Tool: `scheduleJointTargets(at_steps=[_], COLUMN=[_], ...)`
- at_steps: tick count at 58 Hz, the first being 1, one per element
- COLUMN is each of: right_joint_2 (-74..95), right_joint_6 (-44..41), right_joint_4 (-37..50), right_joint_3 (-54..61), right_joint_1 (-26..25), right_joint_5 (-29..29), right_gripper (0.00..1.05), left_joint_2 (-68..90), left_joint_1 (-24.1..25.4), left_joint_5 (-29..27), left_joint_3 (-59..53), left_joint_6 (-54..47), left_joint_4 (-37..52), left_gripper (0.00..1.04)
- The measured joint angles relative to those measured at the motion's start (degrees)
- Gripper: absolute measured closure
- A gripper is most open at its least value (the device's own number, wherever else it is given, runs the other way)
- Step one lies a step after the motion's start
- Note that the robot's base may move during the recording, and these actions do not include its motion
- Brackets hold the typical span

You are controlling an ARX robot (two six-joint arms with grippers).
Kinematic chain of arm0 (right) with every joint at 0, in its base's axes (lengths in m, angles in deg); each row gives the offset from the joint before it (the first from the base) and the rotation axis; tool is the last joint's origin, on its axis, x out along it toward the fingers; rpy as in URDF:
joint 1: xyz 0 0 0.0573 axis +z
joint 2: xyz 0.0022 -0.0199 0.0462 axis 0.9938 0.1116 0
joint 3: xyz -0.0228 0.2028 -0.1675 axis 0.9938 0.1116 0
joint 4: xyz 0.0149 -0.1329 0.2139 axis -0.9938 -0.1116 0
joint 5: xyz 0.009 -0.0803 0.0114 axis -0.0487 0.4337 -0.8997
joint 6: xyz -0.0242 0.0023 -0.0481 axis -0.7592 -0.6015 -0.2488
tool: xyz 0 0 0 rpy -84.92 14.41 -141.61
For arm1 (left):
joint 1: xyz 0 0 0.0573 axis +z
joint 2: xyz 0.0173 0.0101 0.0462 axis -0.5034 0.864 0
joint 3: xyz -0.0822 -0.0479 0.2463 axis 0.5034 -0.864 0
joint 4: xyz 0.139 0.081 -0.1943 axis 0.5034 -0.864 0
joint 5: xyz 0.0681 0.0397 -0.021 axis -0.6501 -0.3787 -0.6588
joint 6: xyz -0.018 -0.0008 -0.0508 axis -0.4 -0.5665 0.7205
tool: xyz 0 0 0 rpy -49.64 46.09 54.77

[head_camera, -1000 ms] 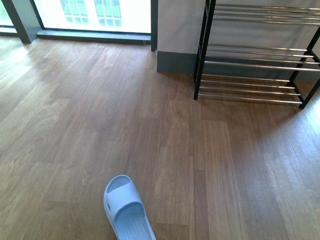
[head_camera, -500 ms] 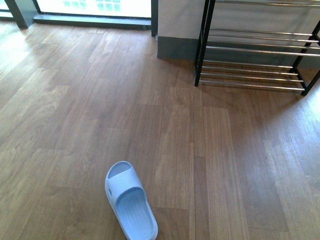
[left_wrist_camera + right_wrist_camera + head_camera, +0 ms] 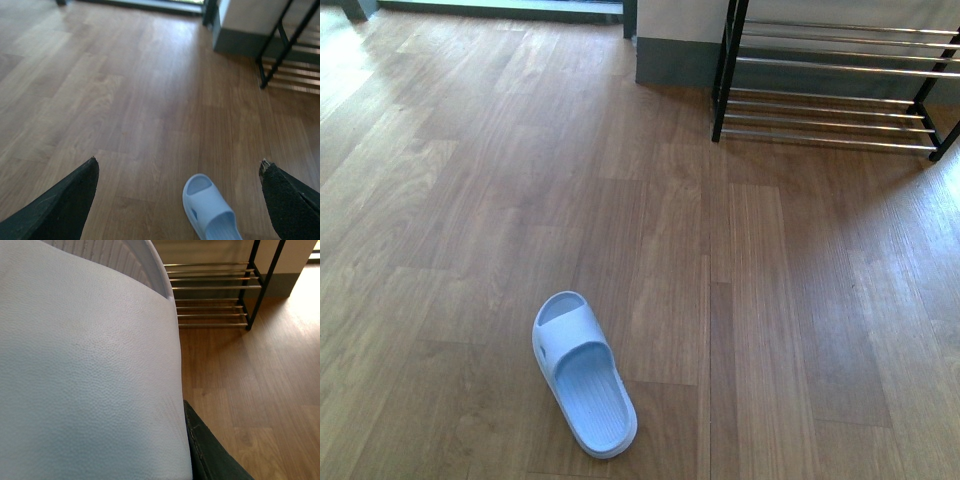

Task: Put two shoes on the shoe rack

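One pale blue slide sandal (image 3: 583, 375) lies on the wooden floor, near and left of centre, with its toe pointing away. The left wrist view has it (image 3: 210, 212) below and between the fingers of my left gripper (image 3: 178, 164), which is open, holds nothing and hangs above the floor. My right gripper (image 3: 167, 405) is shut on a second pale blue slide sandal (image 3: 85, 370) that fills most of its view. One dark finger (image 3: 205, 450) presses against its side and the other finger is hidden. The shoe rack (image 3: 830, 90), black frame with chrome bars, stands far right against the wall. Neither arm shows in the front view.
Wood plank flooring (image 3: 770, 300) stretches between the lying sandal and the rack. A grey skirting and wall corner (image 3: 675, 60) sits just left of the rack. The rack's lower bars (image 3: 210, 290) hold nothing in the right wrist view.
In the front view the floor sandal and the rack have both slid up the picture. The sandal now shows whole, and the window has left the frame.
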Motion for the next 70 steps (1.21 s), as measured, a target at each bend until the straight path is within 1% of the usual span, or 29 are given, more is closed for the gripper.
scheduleJointTargets(at_steps=[3,5,10,16,25,40,51,59,70], right_joint_2=[0.0,0.0,0.0,0.0,0.0,0.0,0.0,0.0,0.0], right_joint_6=[0.0,0.0,0.0,0.0,0.0,0.0,0.0,0.0,0.0], right_joint_4=[0.0,0.0,0.0,0.0,0.0,0.0,0.0,0.0,0.0], right_joint_3=[0.0,0.0,0.0,0.0,0.0,0.0,0.0,0.0,0.0], right_joint_1=[0.0,0.0,0.0,0.0,0.0,0.0,0.0,0.0,0.0], right_joint_5=[0.0,0.0,0.0,0.0,0.0,0.0,0.0,0.0,0.0], right_gripper=[1.03,1.03,1.03,1.03,1.03,1.03,1.03,1.03,1.03], left_joint_2=[7.6,17.2,35.6,51.6,68.3,79.4,86.1,89.7,95.1], left_joint_1=[-0.7,-1.5,-2.9,-3.6,-4.7,-8.5,-11.4,-12.7,-14.3], left_joint_5=[1.0,2.2,4.6,3.7,2.4,1.4,-1.3,-1.6,-4.2], left_joint_3=[2.0,4.9,11.3,19.4,30.2,41.2,48.9,52.9,59.6], left_joint_6=[-1.6,-4.2,-9.1,-13.2,-16.9,-20.6,-24.6,-25.0,-24.4], left_joint_4=[3.1,5.6,5.9,4.7,1.8,-3.8,-9.3,-12.1,-15.2], left_gripper=[0.09,0.09,0.09,0.09,0.09,0.09,0.09,0.09,0.09])
